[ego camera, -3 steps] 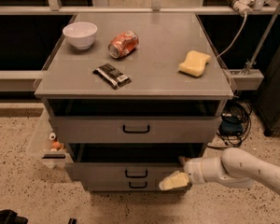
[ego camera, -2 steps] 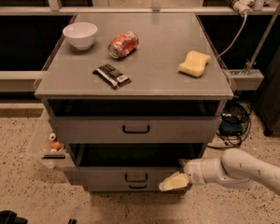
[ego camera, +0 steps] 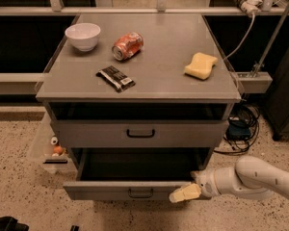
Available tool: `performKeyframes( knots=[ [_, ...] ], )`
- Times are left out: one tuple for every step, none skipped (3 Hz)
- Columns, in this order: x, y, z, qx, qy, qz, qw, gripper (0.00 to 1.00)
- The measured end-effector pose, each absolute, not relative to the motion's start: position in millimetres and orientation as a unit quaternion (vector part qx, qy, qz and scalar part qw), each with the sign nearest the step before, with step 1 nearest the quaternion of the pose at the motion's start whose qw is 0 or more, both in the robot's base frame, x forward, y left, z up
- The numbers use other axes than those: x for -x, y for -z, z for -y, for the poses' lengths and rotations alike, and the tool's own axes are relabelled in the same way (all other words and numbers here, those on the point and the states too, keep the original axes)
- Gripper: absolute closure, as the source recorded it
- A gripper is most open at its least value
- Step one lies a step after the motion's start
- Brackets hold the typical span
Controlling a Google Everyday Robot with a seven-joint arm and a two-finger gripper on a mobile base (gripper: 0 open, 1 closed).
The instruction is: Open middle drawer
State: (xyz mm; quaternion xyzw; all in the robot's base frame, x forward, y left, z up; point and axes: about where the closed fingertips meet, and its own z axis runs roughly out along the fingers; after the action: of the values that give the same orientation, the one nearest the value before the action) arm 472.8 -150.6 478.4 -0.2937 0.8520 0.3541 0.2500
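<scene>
The grey metal cabinet (ego camera: pixel 139 88) has its top drawer (ego camera: pixel 96 134) closed, with a black handle. Below it the middle drawer (ego camera: pixel 101 190) stands pulled out toward me, and its dark, empty-looking inside shows behind the front. Its small black U-shaped handle (ego camera: pixel 140 193) is at the centre of the front. My gripper (ego camera: pixel 185 194), yellowish at the tip on a white arm coming in from the right, sits at the right end of the middle drawer's front, against its top edge. The bottom drawer is hidden beneath the pulled-out one.
On the cabinet top lie a white bowl (ego camera: pixel 83 35), a red soda can (ego camera: pixel 127 45) on its side, a black snack bar (ego camera: pixel 115 77) and a yellow sponge (ego camera: pixel 201 65). A clear bin (ego camera: pixel 47 148) stands at the left; cables (ego camera: pixel 241 126) lie at the right.
The middle drawer has slid farther out toward me and now covers the bottom drawer's handle. My gripper has come forward with the drawer's front.
</scene>
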Motion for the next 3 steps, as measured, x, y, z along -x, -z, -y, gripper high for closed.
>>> performKeyframes(
  knots=[
    [-454.2,-466.1,159.5,0.280,-0.354,-0.865,0.221,0.00],
    [-454.3,-469.3,159.4,0.280,-0.354,-0.865,0.221,0.00],
    [-434.3,-465.0,172.3,0.255,-0.352,-0.877,0.206,0.00]
  ],
)
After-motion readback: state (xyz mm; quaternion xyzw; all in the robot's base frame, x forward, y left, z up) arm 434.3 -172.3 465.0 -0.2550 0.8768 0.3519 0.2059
